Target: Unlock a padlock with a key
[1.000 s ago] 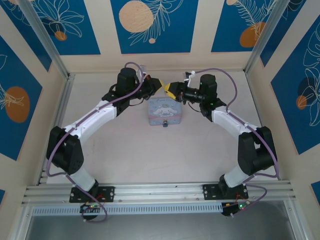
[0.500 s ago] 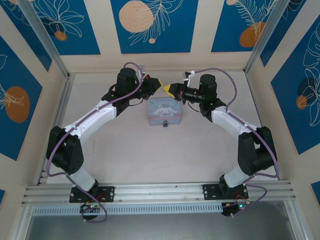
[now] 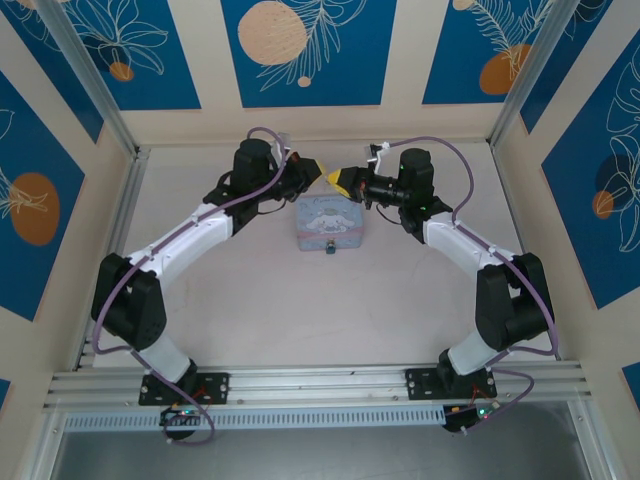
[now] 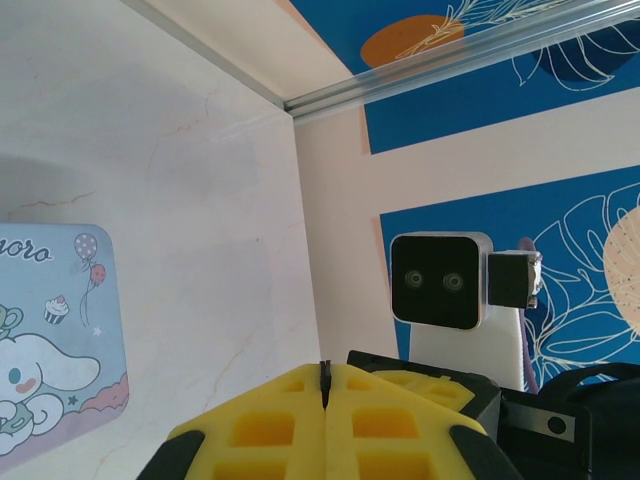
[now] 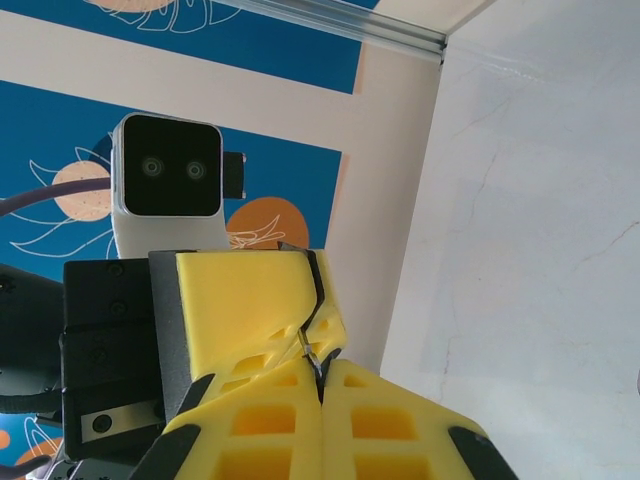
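My two grippers meet tip to tip in the air above the far edge of the pale blue tin (image 3: 328, 222). The key (image 5: 313, 350) is a thin metal sliver bridging the two pairs of yellow fingertips. My left gripper (image 3: 324, 172) is shut on one end, which shows as a dark edge (image 4: 324, 370) between its pads. My right gripper (image 3: 339, 180) is shut on the other end, its jaws (image 5: 321, 378) pressed together. The padlock (image 3: 328, 247) is a tiny dark lock lying on the table against the tin's near edge, below both grippers.
The tin (image 4: 50, 340) with its white cartoon figure lies flat mid-table. A metal rail (image 3: 130, 200) and the back wall (image 3: 310, 125) border the pale tabletop (image 3: 240, 290). Each wrist camera faces the other arm's camera block (image 4: 440, 280).
The right gripper's jaws have closed onto the key held out by the left gripper. Both arms have stayed almost still, tips touching.
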Available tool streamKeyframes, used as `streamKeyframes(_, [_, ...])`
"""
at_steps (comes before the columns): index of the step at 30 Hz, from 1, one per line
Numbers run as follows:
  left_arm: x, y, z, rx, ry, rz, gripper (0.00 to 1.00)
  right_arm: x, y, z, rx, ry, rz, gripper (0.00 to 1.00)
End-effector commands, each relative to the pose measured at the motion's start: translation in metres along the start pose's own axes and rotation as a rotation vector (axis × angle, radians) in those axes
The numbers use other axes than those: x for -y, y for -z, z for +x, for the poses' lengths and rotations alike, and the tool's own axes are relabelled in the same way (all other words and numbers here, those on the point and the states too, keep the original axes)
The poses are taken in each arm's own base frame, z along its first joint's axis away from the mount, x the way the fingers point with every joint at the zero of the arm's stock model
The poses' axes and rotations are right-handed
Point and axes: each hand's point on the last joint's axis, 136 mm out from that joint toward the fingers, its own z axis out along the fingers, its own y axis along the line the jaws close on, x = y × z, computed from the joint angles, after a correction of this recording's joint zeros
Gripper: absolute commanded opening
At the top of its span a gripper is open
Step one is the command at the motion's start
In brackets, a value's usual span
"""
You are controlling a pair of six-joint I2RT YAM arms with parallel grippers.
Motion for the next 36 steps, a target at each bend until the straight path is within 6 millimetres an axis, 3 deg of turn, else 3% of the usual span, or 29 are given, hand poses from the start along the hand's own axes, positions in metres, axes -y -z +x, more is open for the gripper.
streamKeyframes(1, [0.012,0.012,-0.004,0.026,-0.006,0.037,0.00,-0.012,0.002,-0.009,0.016,0.015,-0.015,0.00])
streamKeyframes(8, [0.016,0.016,-0.004,0.031,-0.005,0.053,0.00,-0.006,0.001,-0.009,0.014,0.001,0.001,0.00])
streamKeyframes(19, [0.013,0.030,-0.023,0.081,0.006,0.021,0.71,0.003,0.009,-0.006,0.012,-0.014,0.030,0.00])
streamKeyframes(23, [0.004,0.039,-0.023,0.065,-0.008,-0.023,0.88,0.007,0.014,-0.004,0.013,-0.015,0.051,0.00])
streamKeyframes(26, [-0.016,0.044,-0.010,-0.014,-0.062,-0.136,0.99,0.016,0.020,-0.002,0.014,-0.027,0.101,0.00])
streamKeyframes(30, [-0.056,0.061,0.018,-0.125,-0.155,-0.311,1.00,0.035,0.033,-0.002,0.030,-0.074,0.191,0.00])
streamKeyframes(36, [-0.101,0.077,0.063,-0.216,-0.218,-0.381,1.00,0.052,0.051,-0.008,0.061,-0.108,0.265,0.00])
